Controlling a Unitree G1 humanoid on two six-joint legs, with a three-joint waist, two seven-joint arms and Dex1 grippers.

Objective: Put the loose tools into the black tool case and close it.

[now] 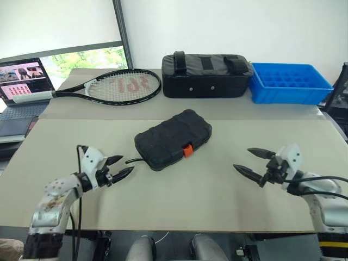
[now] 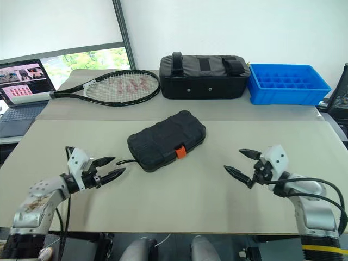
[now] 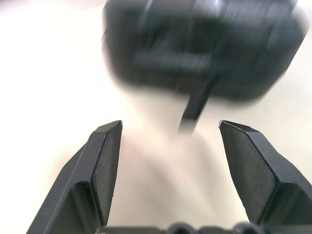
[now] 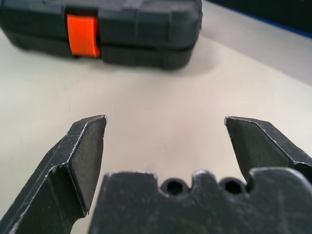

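The black tool case (image 1: 173,140) lies shut in the middle of the table, its orange latch (image 1: 188,150) facing me. A thin black cord (image 1: 130,160) sticks out from its left end. The loose tools are out of view. My left gripper (image 1: 126,163) hovers left of the case, open and empty, pointing at that end; the case (image 3: 204,44) is blurred ahead of it in the left wrist view. To the right of the case my right gripper (image 1: 242,158) is open and empty, with the case (image 4: 136,24) and latch (image 4: 82,35) beyond its fingers.
A tennis racket (image 1: 117,86) lies at the back left. A black fabric bag (image 1: 206,75) stands at the back centre, with a blue crate (image 1: 291,82) to its right. A laptop (image 1: 24,81) sits past the table's left edge.
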